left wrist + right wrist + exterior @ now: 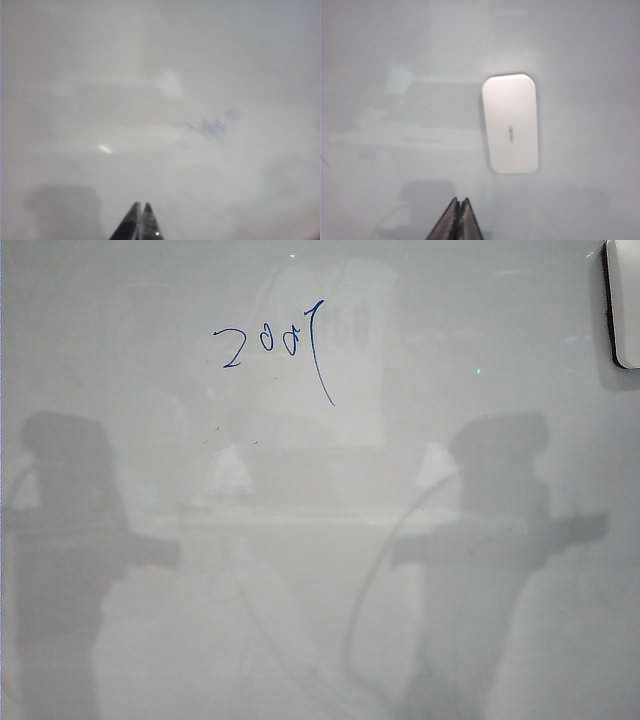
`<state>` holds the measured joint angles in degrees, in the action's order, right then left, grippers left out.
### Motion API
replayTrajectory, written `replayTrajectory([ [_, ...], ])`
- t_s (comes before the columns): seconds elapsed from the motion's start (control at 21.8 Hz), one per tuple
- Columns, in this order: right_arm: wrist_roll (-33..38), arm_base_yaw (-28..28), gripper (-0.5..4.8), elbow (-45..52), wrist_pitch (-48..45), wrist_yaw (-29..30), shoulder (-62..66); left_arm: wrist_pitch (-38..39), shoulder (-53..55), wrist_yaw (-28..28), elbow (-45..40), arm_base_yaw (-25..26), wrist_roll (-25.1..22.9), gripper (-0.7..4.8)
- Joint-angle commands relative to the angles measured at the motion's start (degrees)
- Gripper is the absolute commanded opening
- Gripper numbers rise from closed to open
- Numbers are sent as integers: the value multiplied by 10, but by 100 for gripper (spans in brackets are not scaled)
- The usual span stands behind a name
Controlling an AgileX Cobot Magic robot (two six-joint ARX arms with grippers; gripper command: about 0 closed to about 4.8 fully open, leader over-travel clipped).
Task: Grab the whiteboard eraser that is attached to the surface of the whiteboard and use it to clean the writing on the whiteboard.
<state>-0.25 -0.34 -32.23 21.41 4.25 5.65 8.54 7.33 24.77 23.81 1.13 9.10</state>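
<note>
The whiteboard (pixel 450 360) fills the exterior view. Blue writing (pixel 275 345) like "2007" with a long curved stroke sits at its upper middle. The white whiteboard eraser (pixel 625 305) clings to the board at the top right edge, partly cut off. Neither gripper shows in the exterior view, only grey reflections of the arms. In the right wrist view the eraser (pixel 511 123) lies ahead of my right gripper (pixel 459 201), which is shut, empty and apart from it. In the left wrist view my left gripper (pixel 141 205) is shut and empty, with the writing (pixel 212 127) blurred ahead.
Grey reflections of both arms and of cables show on the glossy board in the exterior view, low on the left and on the right. A bright glint (pixel 104 148) lies on the board in the left wrist view.
</note>
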Motion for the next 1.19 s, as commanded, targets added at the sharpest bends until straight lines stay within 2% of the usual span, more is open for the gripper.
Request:
replayTrajectory([
  [0.05,-32,0,56,-45,27,3,36,47,46,85,37,0,-14,-6],
  [0.09,-32,0,105,-45,27,4,58,77,55,87,53,0,-21,-6],
  [0.23,-32,0,133,-45,19,-15,111,81,54,101,61,0,-31,-6],
  [0.27,-32,1,174,-45,5,-29,129,82,54,102,61,0,-31,-6],
  [0.37,-32,0,269,-44,-53,-41,179,83,54,103,61,0,-31,-6],
  [0.5,-31,1,330,-44,-144,-46,239,94,54,115,61,0,-31,-6],
  [0.64,-31,1,338,-44,-235,-69,310,107,54,114,61,0,-32,-6],
  [0.82,-38,5,349,-44,-274,-88,371,107,54,101,61,0,-44,-6],
  [0.96,-61,12,410,-43,-306,-106,413,107,54,97,61,0,-47,-6],
  [1.19,-61,26,410,-43,-353,-125,454,107,54,97,61,0,-47,-6],
])
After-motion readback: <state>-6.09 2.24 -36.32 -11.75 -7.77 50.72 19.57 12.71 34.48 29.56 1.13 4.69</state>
